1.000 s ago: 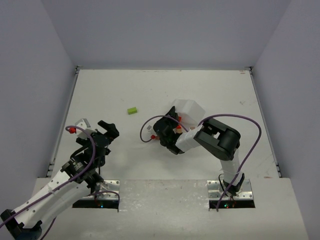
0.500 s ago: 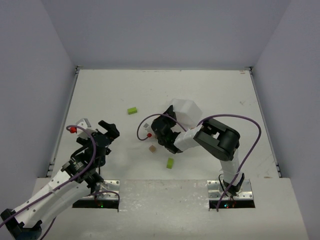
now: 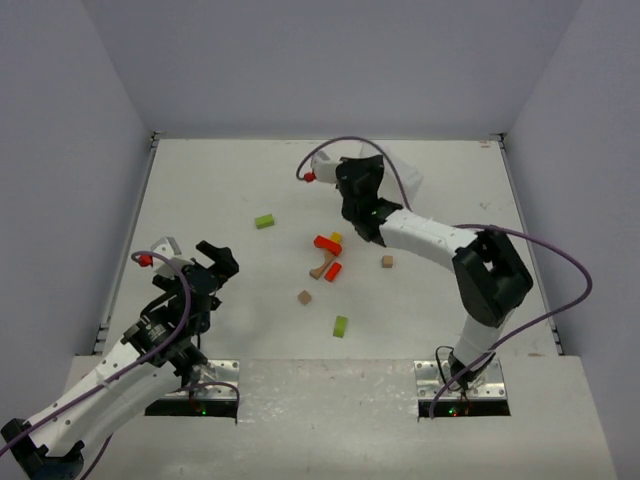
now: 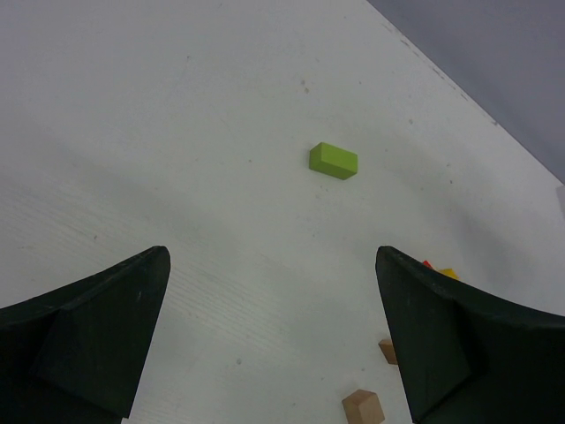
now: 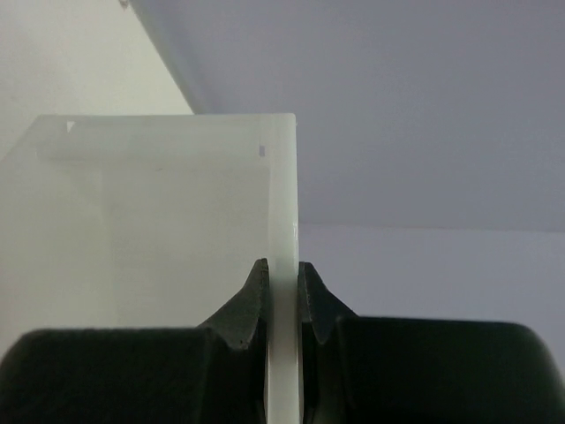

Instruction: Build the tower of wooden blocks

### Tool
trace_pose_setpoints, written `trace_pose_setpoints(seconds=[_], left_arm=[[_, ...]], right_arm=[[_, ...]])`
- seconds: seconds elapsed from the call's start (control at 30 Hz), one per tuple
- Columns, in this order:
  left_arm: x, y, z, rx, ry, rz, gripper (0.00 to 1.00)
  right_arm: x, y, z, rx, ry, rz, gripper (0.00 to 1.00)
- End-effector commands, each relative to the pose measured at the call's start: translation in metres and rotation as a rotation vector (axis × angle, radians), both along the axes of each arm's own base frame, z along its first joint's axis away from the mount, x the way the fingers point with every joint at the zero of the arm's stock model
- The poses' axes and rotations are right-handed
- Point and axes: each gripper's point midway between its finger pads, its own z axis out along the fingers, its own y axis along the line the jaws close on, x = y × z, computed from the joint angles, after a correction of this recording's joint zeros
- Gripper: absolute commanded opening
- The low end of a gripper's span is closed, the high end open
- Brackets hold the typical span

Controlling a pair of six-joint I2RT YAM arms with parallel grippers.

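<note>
Wood blocks (image 3: 325,241) scattered, right tool (image 5: 282,281) pinching white tray (image 5: 159,221), probably aloft

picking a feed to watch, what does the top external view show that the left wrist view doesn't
Only top external: the right arm holding the white tray over the table's far side, a lime block near the arms, and a brown cube on the right. Only left wrist: a close look at the left fingers, spread wide with nothing between them. Both: the green bar, the nearer brown cube and the red and yellow pieces.
</note>
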Motion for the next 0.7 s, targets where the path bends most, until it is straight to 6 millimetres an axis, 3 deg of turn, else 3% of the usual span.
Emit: trace_pose_setpoints(seconds=[0.0,0.03,0.1,0.13,0.3,0.43,0.67], left_arm=[[0.001,-0.001,0.003,-0.017,-0.017,-0.004,1.00],[0.001,-0.001,0.003,-0.018,-0.018,-0.004,1.00],[0.001,-0.002,0.003,-0.021,-0.017,-0.009,1.00],[0.001,-0.002,0.003,-0.021,-0.018,-0.010,1.00],[0.002,-0.003,0.003,-0.014,-0.016,-0.014,1.00],[0.002,-0.004,0.003,-0.014,-0.015,-0.015,1.00],[0.003,-0.004,0.000,0.000,0.000,-0.013,1.00]], right_arm=[[0.016,-0.049,-0.011,0.621,0.242,-0.129,0.00],[0.017,-0.046,-0.014,0.667,0.258,-0.121,0.00],[0.037,-0.084,-0.006,0.764,0.201,-0.217,0.00],[0.042,-0.093,-0.009,0.796,0.199,-0.241,0.00],[0.071,-0.143,-0.038,1.116,0.213,-0.429,0.00],[0.085,-0.193,-0.074,1.250,0.209,-0.595,0.00],[0.088,-0.230,-0.120,1.285,0.185,-0.763,0.02]])
